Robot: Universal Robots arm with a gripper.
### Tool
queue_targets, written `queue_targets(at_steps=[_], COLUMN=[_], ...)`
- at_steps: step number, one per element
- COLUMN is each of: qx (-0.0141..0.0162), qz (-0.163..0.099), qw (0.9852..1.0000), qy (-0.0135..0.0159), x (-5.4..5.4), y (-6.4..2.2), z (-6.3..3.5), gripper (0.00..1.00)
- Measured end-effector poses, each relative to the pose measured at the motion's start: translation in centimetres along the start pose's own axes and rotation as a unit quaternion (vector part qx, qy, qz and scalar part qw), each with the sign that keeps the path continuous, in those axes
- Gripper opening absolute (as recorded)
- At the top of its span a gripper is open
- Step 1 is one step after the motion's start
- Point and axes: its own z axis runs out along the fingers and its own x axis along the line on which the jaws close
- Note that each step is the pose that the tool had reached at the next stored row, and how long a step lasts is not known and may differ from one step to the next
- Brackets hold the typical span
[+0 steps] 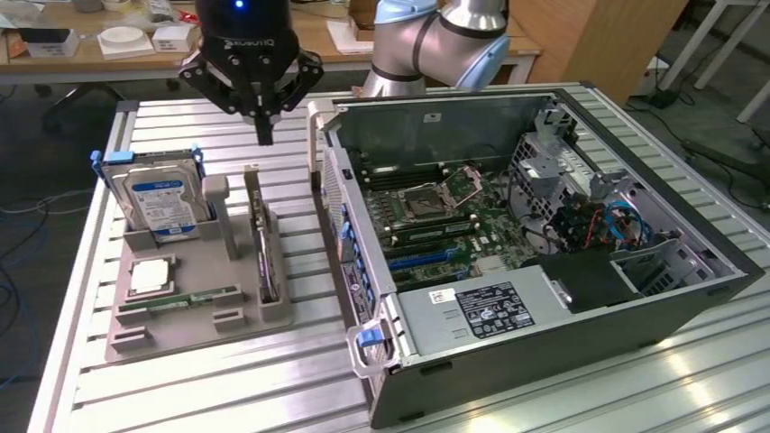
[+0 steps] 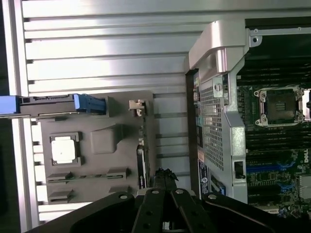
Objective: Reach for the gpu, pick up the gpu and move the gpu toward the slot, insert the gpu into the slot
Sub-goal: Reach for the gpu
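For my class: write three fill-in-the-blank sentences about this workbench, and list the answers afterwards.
1. The label on the hard drive is ___.
2. In the exterior view, the gpu stands on edge between the hard drive and the computer ___.
3. The hand holds ___.
Missing words: blue; case; nothing.

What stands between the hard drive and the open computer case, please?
The gpu, on edge in the grey holder, as the exterior view shows.
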Motion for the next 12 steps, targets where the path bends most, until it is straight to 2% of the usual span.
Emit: queue_targets(at_steps=[12], qx=[0.0000], qz=[0.000], qw=[1.0000], qy=[0.0000], x=[2.4], y=[-0.18], z=[-0.05], gripper=[0.10])
